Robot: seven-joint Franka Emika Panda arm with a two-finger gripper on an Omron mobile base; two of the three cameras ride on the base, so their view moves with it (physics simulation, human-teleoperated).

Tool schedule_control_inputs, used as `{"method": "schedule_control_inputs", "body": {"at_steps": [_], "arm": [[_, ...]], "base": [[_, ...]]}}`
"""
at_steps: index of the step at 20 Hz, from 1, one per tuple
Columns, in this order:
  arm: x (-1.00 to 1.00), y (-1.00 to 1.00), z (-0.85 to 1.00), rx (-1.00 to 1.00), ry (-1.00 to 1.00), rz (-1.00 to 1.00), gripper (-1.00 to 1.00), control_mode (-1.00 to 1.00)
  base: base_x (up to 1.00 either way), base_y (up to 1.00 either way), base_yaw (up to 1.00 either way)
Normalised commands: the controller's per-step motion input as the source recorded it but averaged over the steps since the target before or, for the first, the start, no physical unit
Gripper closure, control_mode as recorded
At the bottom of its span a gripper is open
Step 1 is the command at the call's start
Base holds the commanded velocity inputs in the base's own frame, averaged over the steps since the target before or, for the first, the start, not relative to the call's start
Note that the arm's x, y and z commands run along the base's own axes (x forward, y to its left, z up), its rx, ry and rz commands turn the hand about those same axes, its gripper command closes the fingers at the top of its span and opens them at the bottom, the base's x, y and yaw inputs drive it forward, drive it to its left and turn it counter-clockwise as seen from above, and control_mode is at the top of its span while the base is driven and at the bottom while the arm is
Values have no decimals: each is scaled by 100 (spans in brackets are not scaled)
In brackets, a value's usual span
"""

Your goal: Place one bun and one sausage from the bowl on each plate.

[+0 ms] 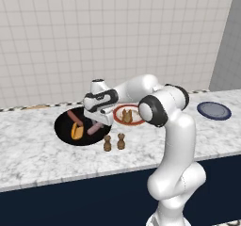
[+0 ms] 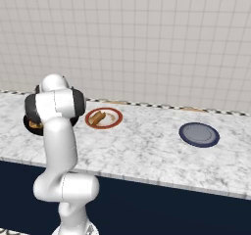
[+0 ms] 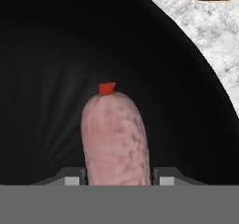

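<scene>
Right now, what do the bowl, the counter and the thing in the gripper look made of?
Bowl: glossy black, like glazed ceramic or plastic; soft streaks of reflection on its inside. Counter: polished white-grey marble or a stone look-alike, going by the veined mottling. Sausage, between the fingertips of the gripper: pink, mottled, matte meat-like skin with a rounded end.

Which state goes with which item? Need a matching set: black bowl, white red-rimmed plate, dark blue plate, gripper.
Items:
1. black bowl
2. white plate with red-brown rim
3. dark blue plate
4. gripper

States:
A. bare, nothing on it
B. closed on a pink sausage
C. holds a bun and sausages
D. already carries brown food

Pairs: 1-C, 2-D, 3-A, 4-B
</scene>
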Motion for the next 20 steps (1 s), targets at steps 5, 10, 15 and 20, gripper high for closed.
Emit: {"method": "schedule_control_inputs", "body": {"at_steps": [5, 10, 15, 20], "arm": [[-45, -33, 75, 0, -10, 14, 100, -100], [-14, -89, 50, 0, -11, 12, 100, -100], [1, -100, 5, 0, -11, 28, 100, -100], [35, -100, 2, 2, -1, 21, 100, -100]], "base": [[0, 0, 0], [0, 0, 0], [0, 0, 0], [0, 0, 0]]}}
